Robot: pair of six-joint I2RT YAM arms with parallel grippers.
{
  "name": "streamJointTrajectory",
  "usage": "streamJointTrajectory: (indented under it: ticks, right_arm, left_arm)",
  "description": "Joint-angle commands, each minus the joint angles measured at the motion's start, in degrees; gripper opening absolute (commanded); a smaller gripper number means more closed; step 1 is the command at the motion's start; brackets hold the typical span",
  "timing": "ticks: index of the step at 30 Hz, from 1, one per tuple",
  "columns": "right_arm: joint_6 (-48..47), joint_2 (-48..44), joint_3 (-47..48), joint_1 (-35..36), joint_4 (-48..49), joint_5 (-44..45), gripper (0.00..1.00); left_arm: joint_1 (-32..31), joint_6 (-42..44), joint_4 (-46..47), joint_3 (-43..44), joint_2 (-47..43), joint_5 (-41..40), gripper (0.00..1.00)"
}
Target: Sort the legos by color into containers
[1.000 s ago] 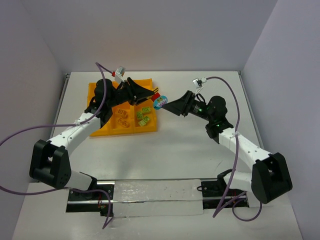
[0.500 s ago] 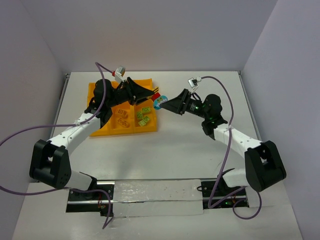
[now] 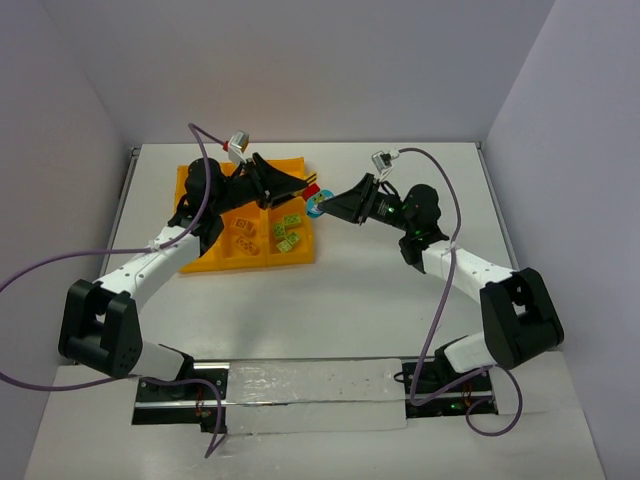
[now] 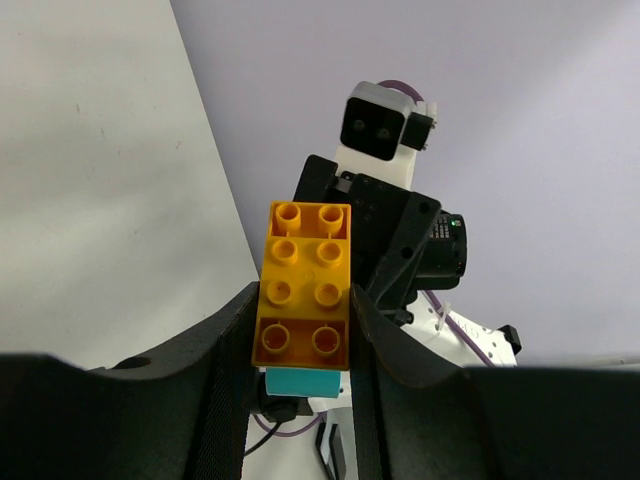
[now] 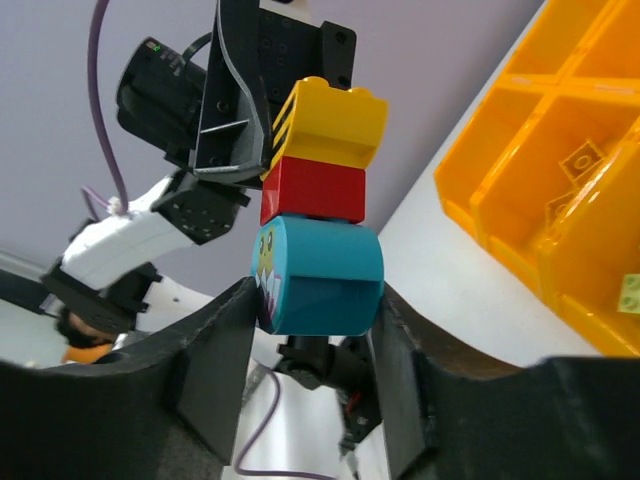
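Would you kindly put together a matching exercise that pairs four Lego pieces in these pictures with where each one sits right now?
Things:
1. yellow brick
2. red brick
3. light blue brick
4. lime green bricks

Places:
A. lying in a compartment of the tray
B. between the fingers of the right gripper
C. between the fingers of the left gripper
D. sandwiched in the middle of the stack

Pairs: 1-C, 2-D, 3-B, 4-A

One three-brick stack (image 5: 320, 215) — yellow, red, blue — four green bricks (image 3: 287, 232), one six-compartment tray (image 3: 218, 255)
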Motion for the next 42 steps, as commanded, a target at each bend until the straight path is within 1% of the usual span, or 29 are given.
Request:
streamJointTrajectory:
  ticks: [1,2,5,6,10,15,17,20,22,23,26,34,36,37,38,40,41,42]
  right_arm:
    - [3.54,1.46,2.87,0.75,10.62,-2.86,0.39]
    - [4.92,2.08,2.72,0.75,11.78,-3.0,0.33]
    - [6.44,2.87,2.15,0.75,14.23,-3.02,0.02]
    - [6.36,2.96,1.97,0.75,14.23,-3.02,0.0]
    - [5.79,2.44,0.24,0.57,13.63,-2.39,0.0]
    - [2.0,0.42,-0.93,0.58,8.37,-1.1,0.0]
    - [-0.26,-0.66,-0.66,0.58,2.88,-0.52,0.0]
    - [-8.19,-4.06,0.74,0.79,-6.94,1.89,0.0]
    - [-12.23,-5.77,2.44,1.01,-16.18,4.09,0.0]
    - [-14.77,-6.63,2.97,1.15,-18.39,4.78,0.0]
    - [-18.51,-8.04,4.51,1.55,-25.3,6.63,0.0]
    - [-21.74,-9.74,4.66,1.88,-30.06,8.83,0.0]
    - [-23.57,-10.34,5.44,1.81,-33.56,11.01,0.0]
    - [-24.71,-10.55,6.51,1.81,-37.04,12.3,0.0]
    - [-25.7,-10.58,6.63,1.88,-37.44,13.3,0.0]
    - [-28.42,-10.41,9.49,2.73,-43.59,17.28,0.0]
    - [-29.43,-10.07,9.62,2.77,-43.86,19.0,0.0]
    - [-30.48,-9.56,12.07,4.0,-47.04,20.76,0.0]
  left_arm:
    - [0.1,0.08,2.68,-0.42,-1.3,1.02,0.0]
    - [0.1,0.15,2.68,-0.43,-1.31,1.03,0.0]
    - [0.19,0.71,2.32,-0.34,-1.58,0.95,0.0]
    - [0.28,0.88,2.06,-0.25,-1.75,0.86,0.0]
    - [1.25,2.16,-0.03,0.19,-2.49,0.59,0.0]
    - [2.82,3.6,-2.49,0.88,-3.25,0.51,0.0]
    - [3.0,3.93,-2.92,1.13,-3.34,0.52,0.0]
    - [3.13,5.4,-4.87,1.94,-3.34,-0.19,0.0]
    - [3.18,6.04,-6.06,2.2,-3.5,-0.79,0.0]
    - [3.25,6.47,-6.44,2.47,-3.44,-1.15,0.0]
    - [3.45,7.38,-7.96,3.0,-3.43,-1.61,0.0]
    - [4.56,10.19,-12.08,4.72,-4.05,-3.03,0.0]
    - [5.67,12.37,-15.57,5.52,-5.18,-4.45,0.0]
    - [6.67,13.65,-18.27,6.09,-5.89,-5.52,0.0]
    - [7.56,14.89,-20.62,6.71,-6.44,-6.5,0.0]
    - [10.02,19.4,-30.3,9.55,-7.76,-11.83,0.0]
    - [10.69,21.39,-33.89,10.81,-8.14,-14.58,0.0]
    - [11.23,23.08,-37.41,12.13,-8.58,-17.8,0.0]
